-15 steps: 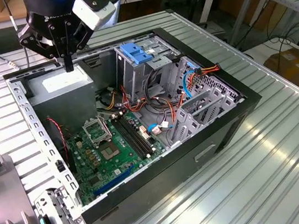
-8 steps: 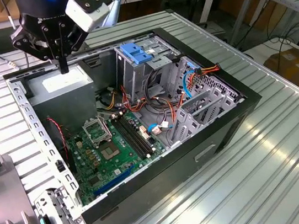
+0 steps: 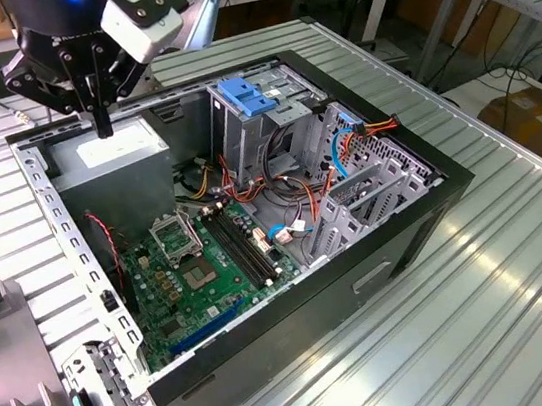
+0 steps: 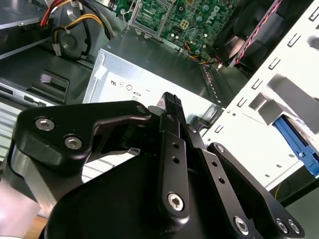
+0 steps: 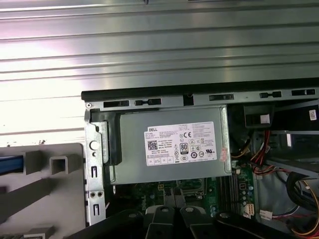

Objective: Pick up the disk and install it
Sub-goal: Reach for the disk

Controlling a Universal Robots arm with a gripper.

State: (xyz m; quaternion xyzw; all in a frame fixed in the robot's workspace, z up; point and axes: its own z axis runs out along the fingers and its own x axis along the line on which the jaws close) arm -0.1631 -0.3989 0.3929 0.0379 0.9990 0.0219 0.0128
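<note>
The black metal two-finger gripper (image 4: 172, 102) is hanging clenched on nothing, just above the silver-grey boxy power supply with a white label (image 5: 169, 149) inside the open black computer case (image 3: 407, 234). The flat disk with its bright blue plastic carrier rail (image 5: 10, 164) is lying well off to the gripper's side, beyond the perforated grey case rail (image 5: 94, 164), in a grey moulded fixture (image 5: 65, 209). An arm crossing low is risking a knock on that rail, and closed jaws are risking shoving the disk rather than gripping it.
</note>
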